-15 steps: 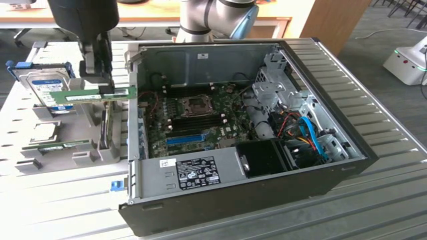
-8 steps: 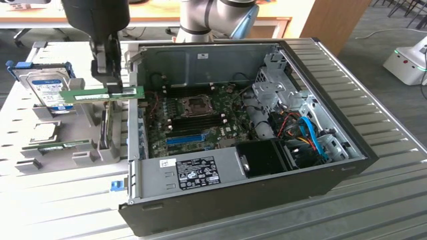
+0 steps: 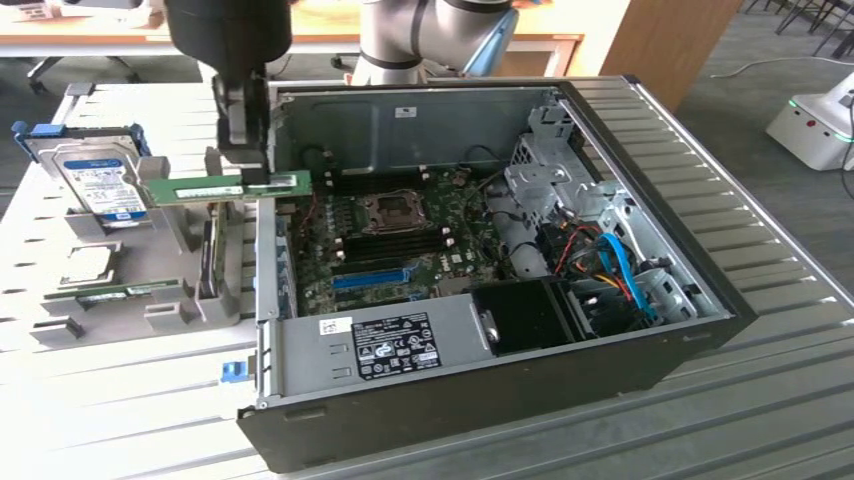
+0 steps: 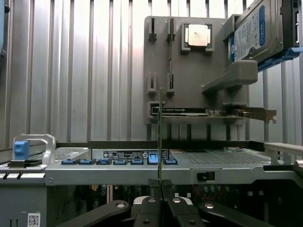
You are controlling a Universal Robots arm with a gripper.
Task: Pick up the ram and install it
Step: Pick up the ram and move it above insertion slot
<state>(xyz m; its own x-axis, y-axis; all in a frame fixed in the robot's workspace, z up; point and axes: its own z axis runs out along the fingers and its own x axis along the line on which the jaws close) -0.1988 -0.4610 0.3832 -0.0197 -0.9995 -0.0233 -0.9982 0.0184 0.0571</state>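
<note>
The ram (image 3: 200, 189) is a thin green stick with a white label, held level in the air above the left wall of the open computer case (image 3: 274, 280), partly over the grey holder (image 3: 160, 265). My gripper (image 3: 254, 180) comes down from above and is shut on the ram near its case-side end. In the wrist view the ram (image 4: 160, 137) shows edge-on as a thin upright line rising from between my fingers (image 4: 150, 204). The motherboard (image 3: 400, 235) with its dark memory slots (image 3: 387, 245) lies inside the case, lower and to the exterior view's right of the ram.
A silver hard drive with a blue label (image 3: 104, 185) stands in the grey holder, with a square chip (image 3: 83, 262) and another green card (image 3: 120, 293) beside it. A blue slot (image 3: 370, 277), a drive cage (image 3: 547, 175) and cables (image 3: 621, 270) crowd the case. A white robot base (image 3: 814, 125) stands far right.
</note>
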